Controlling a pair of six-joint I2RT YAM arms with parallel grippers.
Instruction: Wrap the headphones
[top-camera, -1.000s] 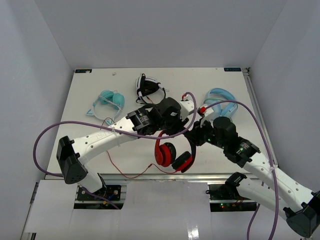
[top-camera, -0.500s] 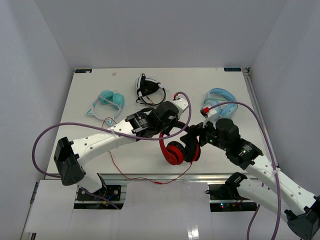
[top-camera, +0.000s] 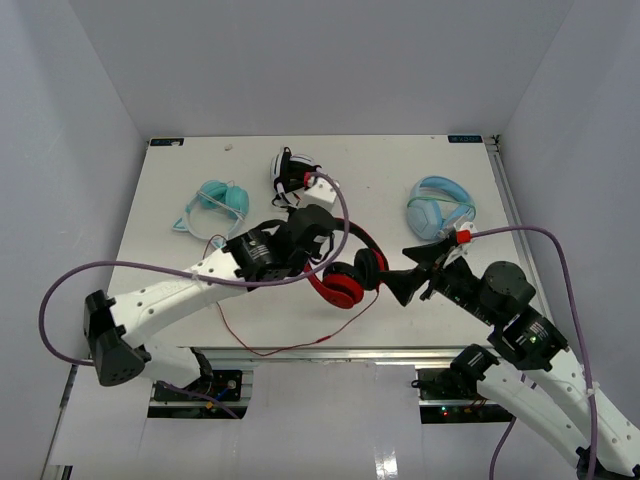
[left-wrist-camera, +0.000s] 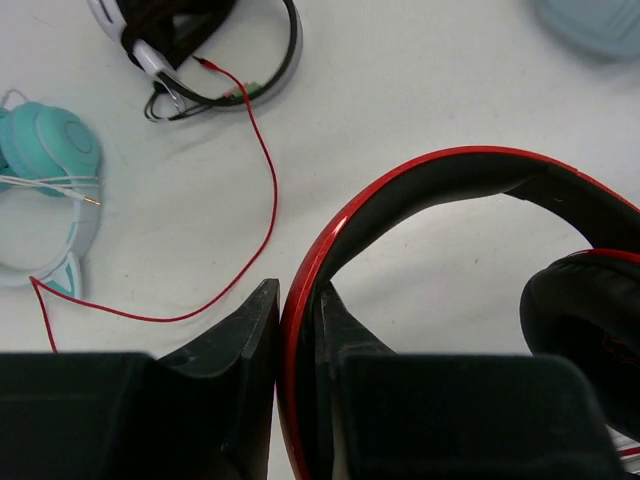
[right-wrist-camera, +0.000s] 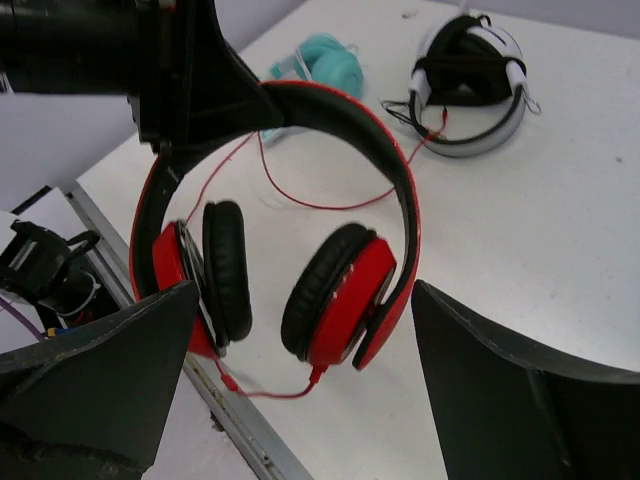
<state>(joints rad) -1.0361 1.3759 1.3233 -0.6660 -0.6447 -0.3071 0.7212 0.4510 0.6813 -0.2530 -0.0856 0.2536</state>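
Observation:
The red headphones (top-camera: 347, 283) with black ear pads hang by their headband from my left gripper (top-camera: 322, 256), which is shut on the band's left side (left-wrist-camera: 300, 300). In the right wrist view the ear cups (right-wrist-camera: 345, 290) dangle over the table near its front edge. The thin red cable (top-camera: 300, 345) trails from a cup along the front rail and runs back toward the far left (left-wrist-camera: 268, 190). My right gripper (top-camera: 411, 273) stands wide open just right of the cups and holds nothing; its fingers (right-wrist-camera: 100, 390) flank them without touching.
A black-and-white pair (top-camera: 297, 178) lies at the back centre, a teal pair (top-camera: 220, 200) at the back left and a light-blue pair (top-camera: 438, 208) at the back right. The metal front rail (top-camera: 330, 352) marks the table's near edge.
My right gripper has opened, let go of the headphones and drawn back to the right. The left gripper has carried the headphones up and away from the front edge.

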